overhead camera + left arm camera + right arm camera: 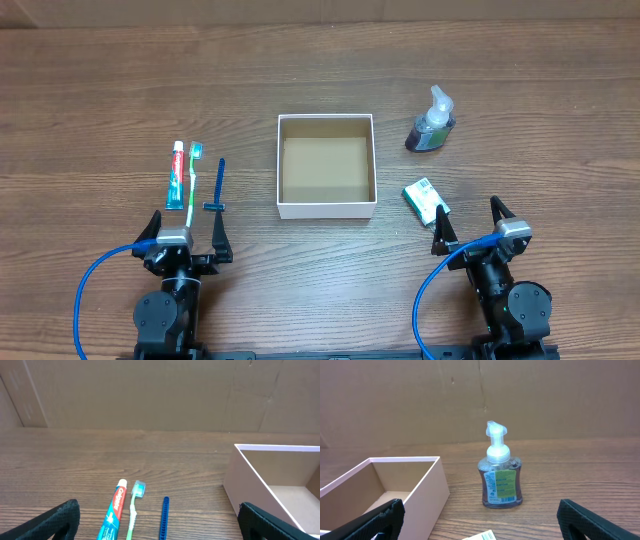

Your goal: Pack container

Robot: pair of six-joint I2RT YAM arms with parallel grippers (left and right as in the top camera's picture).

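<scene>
Overhead, container [325, 168]: we see it empty, ahead of both grippers and between them.
Overhead, left gripper [188, 218]: jaws spread wide and holding nothing. The toothpaste [177, 176], toothbrush [193, 180] and blue razor [218, 185] lie just ahead of its fingertips.
Overhead, right gripper [465, 208]: equally wide and empty. A green packet [425, 198] lies just beside its left finger, and the soap bottle [430, 125] stands farther ahead.
Left wrist, pose: low and aimed forward, with the container's wall ahead to the right.
Left wrist, step: we judge the first pick is not yet begun. We should centre over one slim item, descend, and close across its width.
Right wrist, pose: level, with the upright bottle straight ahead and the container ahead-left.
Right wrist, care: we would grip the bottle's body, not its pump.
</scene>
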